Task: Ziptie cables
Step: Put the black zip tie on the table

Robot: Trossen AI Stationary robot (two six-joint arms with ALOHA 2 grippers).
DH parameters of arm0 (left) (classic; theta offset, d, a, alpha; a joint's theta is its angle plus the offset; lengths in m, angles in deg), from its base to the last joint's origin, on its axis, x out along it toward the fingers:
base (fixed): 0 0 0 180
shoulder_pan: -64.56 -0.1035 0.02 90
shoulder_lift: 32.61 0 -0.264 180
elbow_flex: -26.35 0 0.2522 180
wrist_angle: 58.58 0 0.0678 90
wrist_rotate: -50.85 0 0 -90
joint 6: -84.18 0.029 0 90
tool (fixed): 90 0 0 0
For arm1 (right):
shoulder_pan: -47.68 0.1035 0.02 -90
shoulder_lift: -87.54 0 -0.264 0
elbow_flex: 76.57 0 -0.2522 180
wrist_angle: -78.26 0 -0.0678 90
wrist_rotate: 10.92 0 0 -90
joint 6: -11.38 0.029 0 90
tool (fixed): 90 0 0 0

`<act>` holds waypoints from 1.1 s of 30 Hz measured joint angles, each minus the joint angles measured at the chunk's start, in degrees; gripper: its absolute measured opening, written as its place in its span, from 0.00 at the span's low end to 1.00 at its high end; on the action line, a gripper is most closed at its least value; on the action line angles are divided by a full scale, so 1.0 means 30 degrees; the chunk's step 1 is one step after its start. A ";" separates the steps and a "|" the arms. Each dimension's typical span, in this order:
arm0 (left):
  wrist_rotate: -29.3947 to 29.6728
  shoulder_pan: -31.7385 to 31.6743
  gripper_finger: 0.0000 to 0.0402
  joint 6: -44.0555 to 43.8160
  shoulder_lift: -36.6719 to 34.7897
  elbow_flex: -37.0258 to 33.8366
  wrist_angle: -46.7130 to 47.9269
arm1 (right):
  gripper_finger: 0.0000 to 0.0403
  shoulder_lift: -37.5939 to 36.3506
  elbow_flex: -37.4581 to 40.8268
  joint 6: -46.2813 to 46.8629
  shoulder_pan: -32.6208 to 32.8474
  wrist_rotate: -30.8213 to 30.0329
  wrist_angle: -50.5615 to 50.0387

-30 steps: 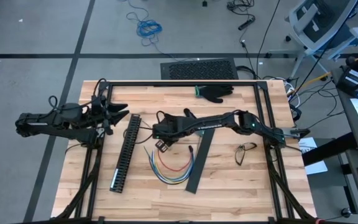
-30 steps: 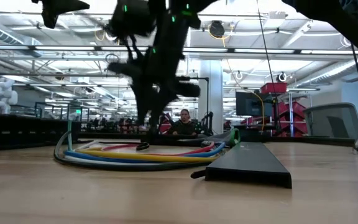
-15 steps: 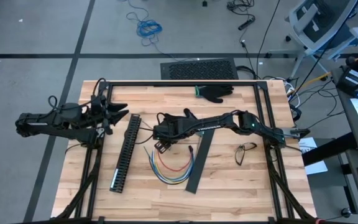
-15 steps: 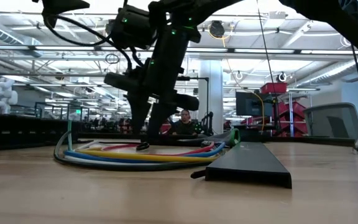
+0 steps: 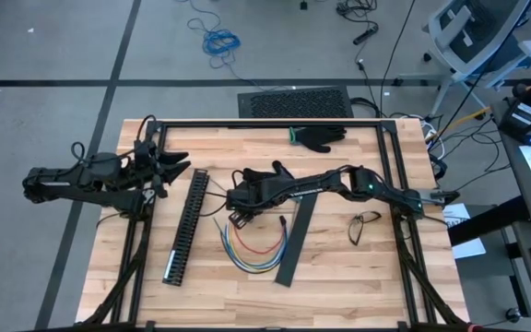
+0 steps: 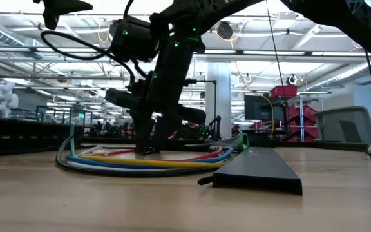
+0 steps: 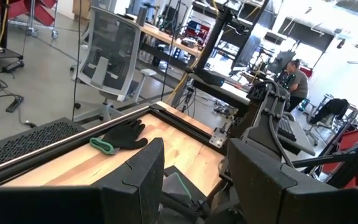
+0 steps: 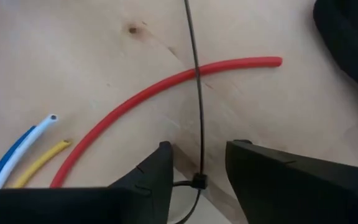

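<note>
Wooden bench point(image 5: 339, 267), black frame rail along its edges. No containers on it; the nearest thing to one is the long black slotted duct point(image 5: 185, 225), lying on the left half with nothing visible in its slots.

Cables point(image 5: 254, 249): red, yellow, blue and green wires lying loose in a shallow U near the bench centre, between the duct and a flat black strip point(image 5: 295, 238). In the low view they rest flat on the wood, curved ends toward the camera.

Right tool point(image 5: 238, 218): reached across to bench centre, low over the upper left ends of the cables. Right wrist view shows its two fingers point(image 8: 153, 177) parted a little, with a thin black ziptie point(image 8: 197, 93) running up from between them and crossing over the red wire; the ziptie head sits in the gap. Whether the fingers actually pinch it I cannot tell.

Left tool point(image 5: 162, 170): held above the left bench edge, well apart from the cables. Fingers point(image 7: 143, 177) stand partly open, nothing between them.

Other items: black glove point(image 5: 319, 137) by the far rail, eyeglasses point(image 5: 364, 224) toward the right edge. Bare wood along the near edge and right of the strip.
</note>
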 joint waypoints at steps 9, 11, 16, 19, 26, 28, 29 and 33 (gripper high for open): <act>-0.0007 0.0000 0.43 0.0015 0.0000 0.0000 0.0035 | 0.01 0.0023 0.0007 -0.1633 0.0080 -0.0173 -0.0510; -0.0007 -0.0003 0.43 0.0015 0.0007 0.0000 0.0040 | 0.01 -0.0125 0.0058 -0.1714 0.0054 0.0040 -0.0811; -0.0007 0.0000 0.43 0.0029 0.0000 0.0000 0.0055 | 0.00 -0.0887 0.0223 -0.1768 0.0068 0.0211 -0.1473; -0.0015 0.0000 0.43 0.0087 0.0000 0.0000 0.0055 | 0.00 -0.1907 0.0248 -0.1792 -0.0031 0.0293 -0.2588; -0.0015 0.0000 0.43 0.0146 0.0007 -0.0007 0.0251 | 0.00 -0.4031 0.0197 -0.1384 0.0604 -0.0006 -0.6436; -0.0022 -0.0004 0.43 0.0146 0.0001 -0.0007 0.0252 | 0.00 -0.4685 0.0163 -0.0774 0.1129 -0.0223 -0.7883; -0.0022 -0.0003 0.43 0.0146 0.0000 -0.0007 0.0248 | 0.00 -0.4925 0.0128 -0.0380 0.1457 -0.0421 -0.8593; -0.0022 0.0000 0.43 0.0167 0.0007 -0.0007 0.0252 | 0.00 -0.4949 0.0190 0.1336 0.2760 -0.0644 -1.0834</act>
